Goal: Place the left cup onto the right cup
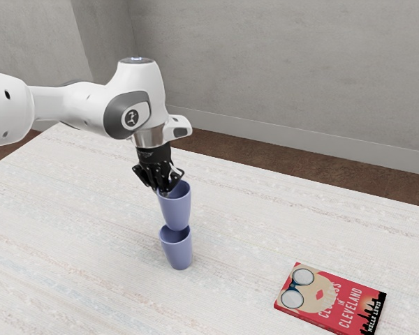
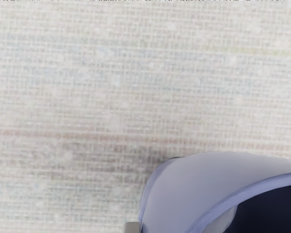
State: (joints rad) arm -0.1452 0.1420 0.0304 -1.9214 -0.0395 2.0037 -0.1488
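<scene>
Two lavender-blue cups stand one over the other in the exterior view. The lower cup [image 1: 177, 248] rests upright on the table. The upper cup [image 1: 175, 204] sits with its base in the lower cup's mouth, tilted slightly. My black gripper [image 1: 162, 180] is shut on the upper cup's rim at the side toward the exterior view's left. In the wrist view the held cup [image 2: 208, 194] appears as a large blurred lavender shape right under the hand, its dark inside showing.
A red book [image 1: 331, 300] with a cartoon face and "Cleveland" lettering lies flat near the table's front edge, toward the exterior view's right. The pale woven tabletop [image 1: 70, 230] spreads all around. A grey wall and brown floor lie behind.
</scene>
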